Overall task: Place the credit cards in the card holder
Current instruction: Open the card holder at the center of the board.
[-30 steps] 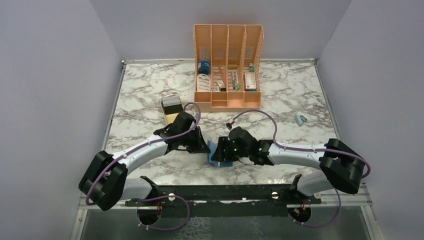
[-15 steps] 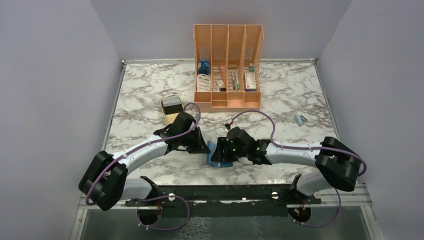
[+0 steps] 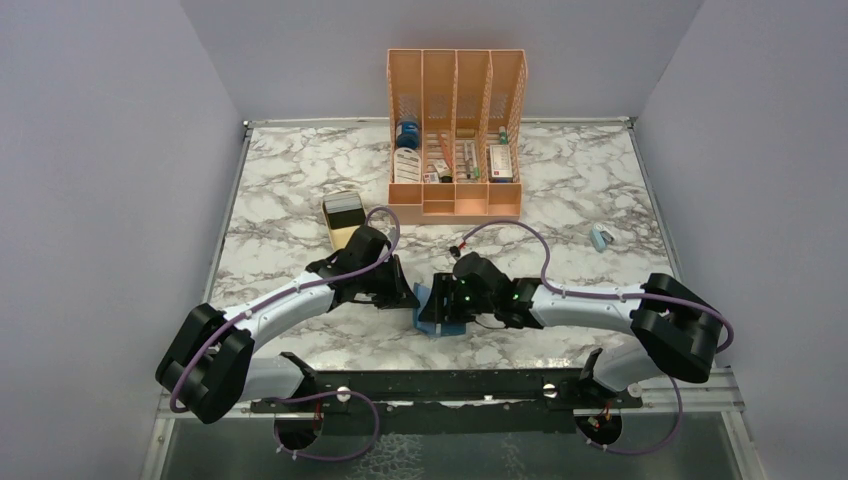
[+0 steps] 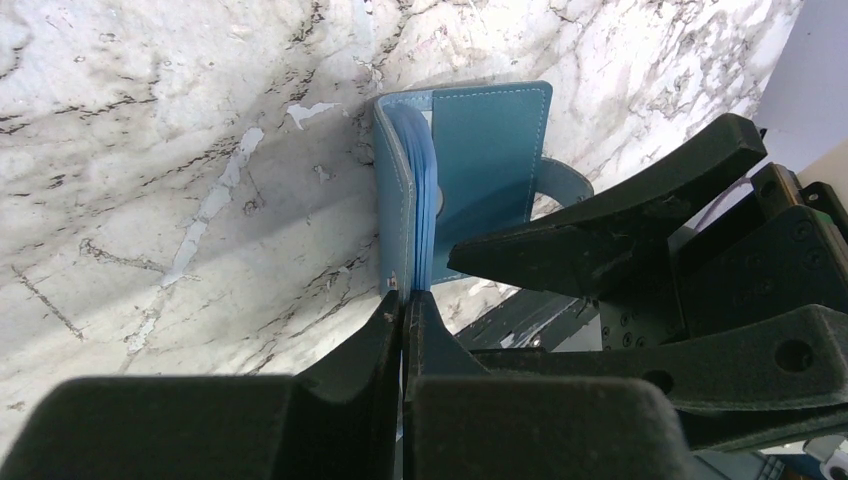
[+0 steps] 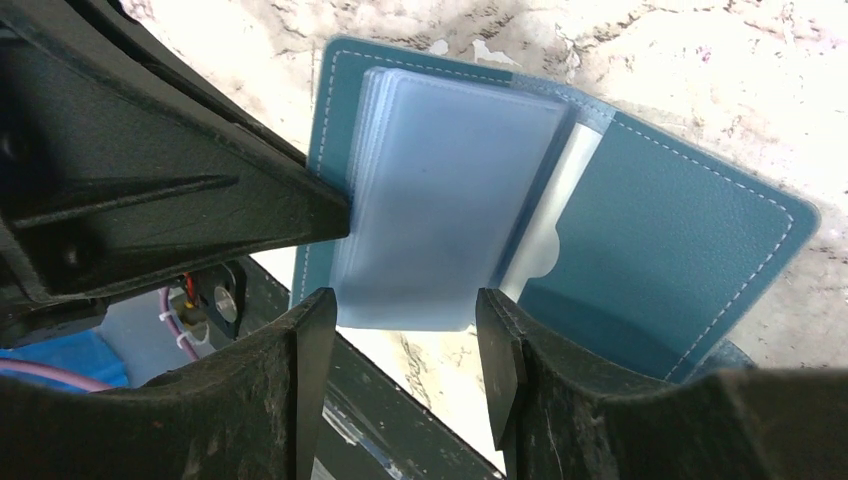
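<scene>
Lying in the beige tray (image 3: 340, 237) at the left, the credit cards (image 3: 344, 207) sat apart from both arms. The left gripper (image 4: 402, 298) had its jaws pressed together on a cover edge of the card holder (image 5: 680, 230), which lay open on the counter (image 3: 300, 180) between the arms. The right gripper (image 5: 400, 312) had its jaws spread either side of the clear sleeves (image 5: 450, 200).

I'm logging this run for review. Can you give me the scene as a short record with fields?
card holder: open on the table, between the two grippers
sleeves: clear stack, raised off the spine
left gripper: shut on the edge of one cover
right gripper: open, a finger on either side of the sleeves
tray: beyond the left gripper
organiser: at the far edge
</scene>
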You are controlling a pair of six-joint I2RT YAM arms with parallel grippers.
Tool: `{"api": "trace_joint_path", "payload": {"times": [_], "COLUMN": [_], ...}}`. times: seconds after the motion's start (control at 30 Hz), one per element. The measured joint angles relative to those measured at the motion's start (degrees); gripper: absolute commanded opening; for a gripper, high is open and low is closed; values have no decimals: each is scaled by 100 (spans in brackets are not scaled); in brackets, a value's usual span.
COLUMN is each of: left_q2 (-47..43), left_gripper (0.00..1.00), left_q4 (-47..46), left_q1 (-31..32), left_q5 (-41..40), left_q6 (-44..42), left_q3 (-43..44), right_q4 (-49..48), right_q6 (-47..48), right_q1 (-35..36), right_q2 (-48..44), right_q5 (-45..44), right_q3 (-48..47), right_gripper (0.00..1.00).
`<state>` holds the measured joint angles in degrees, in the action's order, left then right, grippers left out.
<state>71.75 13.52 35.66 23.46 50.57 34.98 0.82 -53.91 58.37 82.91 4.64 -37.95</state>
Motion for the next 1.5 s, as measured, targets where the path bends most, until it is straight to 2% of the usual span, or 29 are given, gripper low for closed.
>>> {"api": "trace_joint_path", "payload": {"times": [0.4, 1.07, 1.3, 1.4, 1.5], "left_q2": [-31, -31, -31, -31, -28], "left_gripper": [0, 0, 0, 0, 0], "left_q4": [-2, -2, -2, -2, -2], "left_q1": [0, 0, 0, 0, 0], "left_q5": [0, -63, -98, -109, -129], "left_q6": [15, 13, 11, 11, 9], "left_q3": [-15, -15, -20, -28, -42], "right_q4": [0, 514, 1172, 1585, 1937], "right_q6": [-11, 20, 76, 131, 175], "right_q1": [0, 0, 0, 0, 0], "right_q2": [92, -254, -428, -693, -935], "right_q5": [-2, -393, -756, -1008, -1189], "right_q3": [-42, -42, -173, -334, -553], "right_gripper": [50, 53, 59, 67, 65]}}
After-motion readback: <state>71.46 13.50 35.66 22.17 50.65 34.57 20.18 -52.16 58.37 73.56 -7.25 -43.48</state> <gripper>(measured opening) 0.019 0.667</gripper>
